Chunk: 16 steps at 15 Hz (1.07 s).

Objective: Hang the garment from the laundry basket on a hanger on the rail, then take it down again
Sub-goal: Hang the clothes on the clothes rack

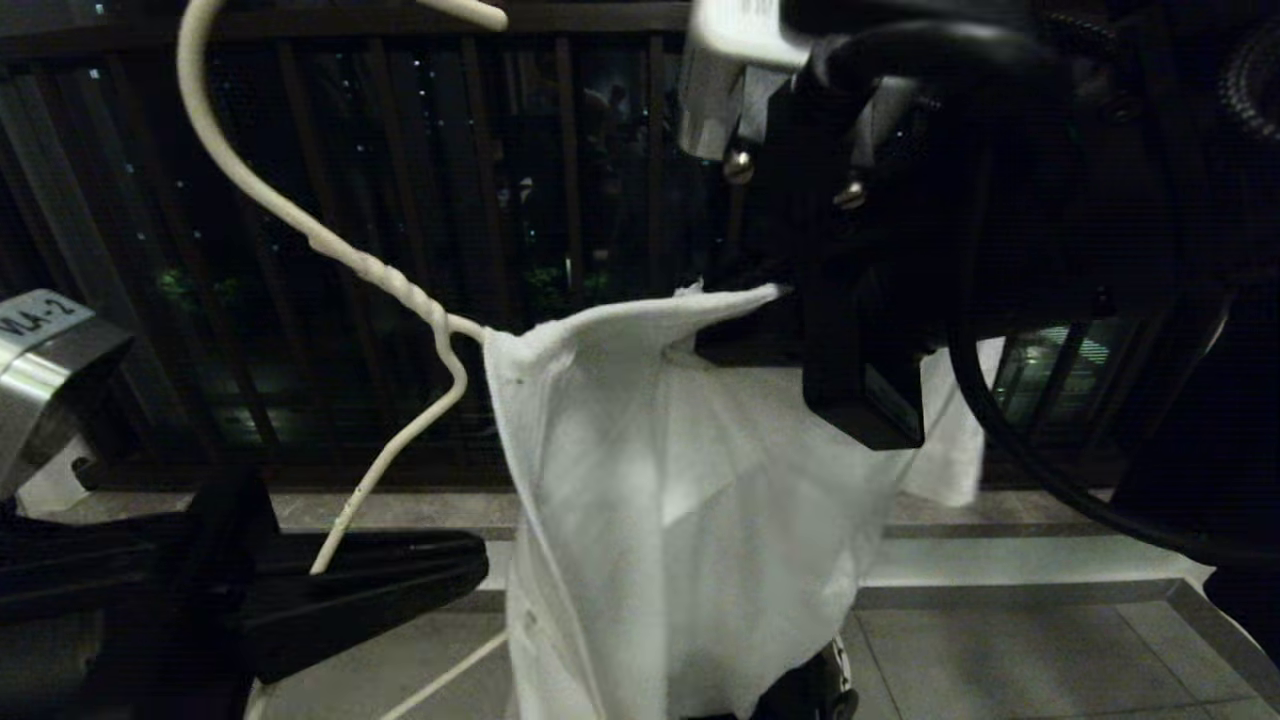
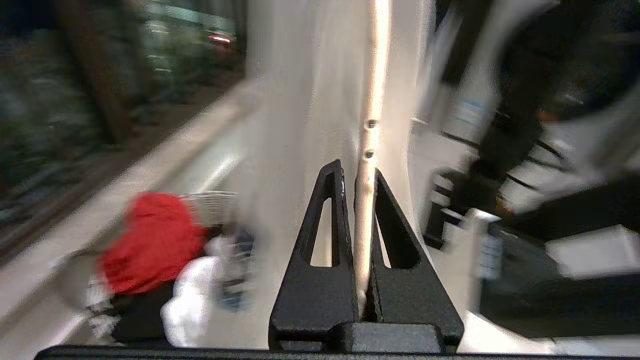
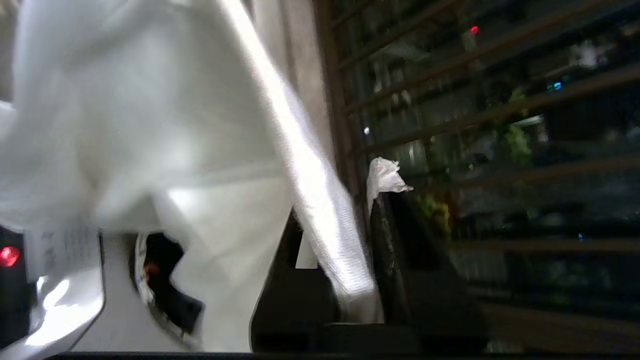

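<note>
Head view, left: left gripper (image 1: 470, 565) low at the left edge, black fingers clamped on the lower end of the hanger's (image 1: 400, 290) left arm. Hanger tilted, hook curving up to the top edge, twisted neck mid-frame, other arm running into the shirt (image 1: 680, 500).

Left wrist view only: 2 fingers (image 2: 330, 235) pressed against the white wire (image 2: 367, 190), 2 chips in its paint just above the tips; shirt (image 2: 295, 125) hanging just behind. Also only here: basket (image 2: 212, 207) down on the floor, red cloth (image 2: 150, 240) heaped on it, black cloth (image 2: 145, 315) and more white cloth beside. Blurred.

Centre: shirt white, thin, creased, draped from the hanger neck down past the bottom edge; 1 corner drawn out to a point toward the right. Print not visible. Balcony bars (image 1: 560, 150) behind.

Right: right gripper (image 1: 785, 292) at shoulder height of the shirt, pinching that corner. Right wrist view only: band of fabric (image 3: 320, 200) nipped between both fingers, a small tuft poking past the tips (image 3: 377, 200).
</note>
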Available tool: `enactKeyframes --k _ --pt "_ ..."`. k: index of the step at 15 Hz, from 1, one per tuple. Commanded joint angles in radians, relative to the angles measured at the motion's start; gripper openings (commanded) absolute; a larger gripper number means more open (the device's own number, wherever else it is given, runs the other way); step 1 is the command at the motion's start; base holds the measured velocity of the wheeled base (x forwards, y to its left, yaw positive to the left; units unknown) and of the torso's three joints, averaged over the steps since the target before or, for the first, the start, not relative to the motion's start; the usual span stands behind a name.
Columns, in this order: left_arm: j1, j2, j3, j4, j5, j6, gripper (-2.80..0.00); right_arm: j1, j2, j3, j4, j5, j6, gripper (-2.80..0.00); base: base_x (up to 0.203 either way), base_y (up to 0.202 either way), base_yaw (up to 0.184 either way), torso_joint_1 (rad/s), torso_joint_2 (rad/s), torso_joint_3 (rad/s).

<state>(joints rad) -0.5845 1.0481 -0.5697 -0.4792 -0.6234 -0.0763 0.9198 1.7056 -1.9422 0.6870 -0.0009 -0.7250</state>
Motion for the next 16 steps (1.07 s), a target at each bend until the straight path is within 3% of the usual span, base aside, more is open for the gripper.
enactKeyframes --k 1,6,7,8,12,16 --pt "0.014 0.001 -0.001 -0.002 -0.004 0.001 -2.80 0.001 -0.011 0.000 0.000 0.004 0.001 -2.80 0.000 0.000 0.000 0.000 0.00 0.000" --pt "0.035 0.012 -0.013 -0.002 -0.001 0.000 -2.80 0.001 -0.032 0.017 0.000 0.009 0.013 -2.80 0.000 0.000 0.000 0.000 0.00 0.000" --pt "0.040 0.017 -0.015 -0.002 -0.001 0.000 -0.20 0.001 -0.035 0.021 0.000 0.009 0.013 -2.80 0.000 0.000 0.000 0.000 0.00 0.000" --pt "0.040 0.026 -0.015 -0.002 -0.001 0.000 0.00 0.001 -0.037 0.033 0.000 0.009 0.013 -2.80 0.000 0.000 0.000 0.000 0.00 0.000" --pt "0.066 0.029 -0.028 -0.003 0.001 -0.003 0.00 -0.007 -0.055 0.056 0.000 0.007 0.010 -2.80 0.000 0.000 0.000 0.000 0.00 0.000" --pt "0.166 0.021 -0.064 -0.004 0.002 -0.005 0.00 -0.031 -0.075 0.092 0.002 0.005 0.001 -2.80 0.000 0.000 0.000 0.000 0.00 0.000"
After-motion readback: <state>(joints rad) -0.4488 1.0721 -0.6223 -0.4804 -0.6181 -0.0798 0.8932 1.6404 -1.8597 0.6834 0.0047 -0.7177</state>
